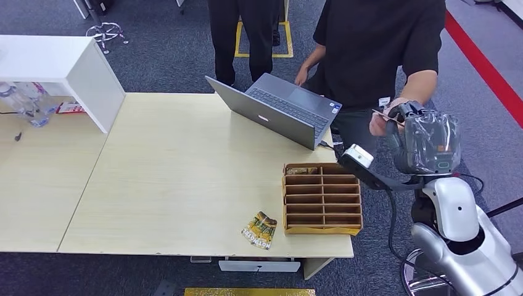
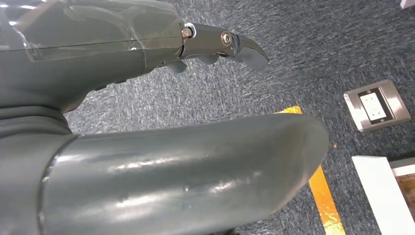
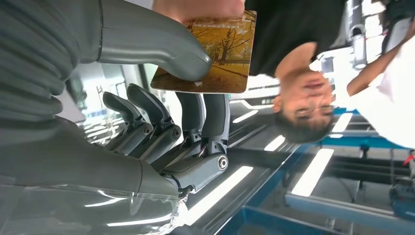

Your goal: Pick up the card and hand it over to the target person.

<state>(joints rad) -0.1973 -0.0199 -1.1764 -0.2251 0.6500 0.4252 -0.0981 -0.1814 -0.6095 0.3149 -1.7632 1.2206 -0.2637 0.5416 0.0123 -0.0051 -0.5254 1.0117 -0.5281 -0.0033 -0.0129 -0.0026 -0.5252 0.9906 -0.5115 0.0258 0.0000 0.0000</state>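
Observation:
My right hand (image 1: pixel 424 140), wrapped in clear plastic, is raised beyond the table's right end. It pinches a card (image 3: pixel 210 54) with an autumn-tree picture between thumb (image 3: pixel 183 61) and fingers (image 3: pixel 205 117). In the head view the card (image 1: pixel 385 115) shows edge-on at the fingertips. A person in a black shirt (image 1: pixel 370 49) stands right there, and their hand (image 1: pixel 377 125) grips the card's far edge; their fingers (image 3: pixel 200 9) show on it in the right wrist view. My left hand (image 2: pixel 98 49) hangs over grey carpet, holding nothing, with thumb and fingers apart.
On the wooden table (image 1: pixel 185 172) are an open grey laptop (image 1: pixel 277 111), a divided wooden box (image 1: pixel 322 198) and a yellow packet (image 1: pixel 259 230) near the front edge. A white shelf (image 1: pixel 61 68) stands far left. A second person (image 1: pixel 243 37) stands behind.

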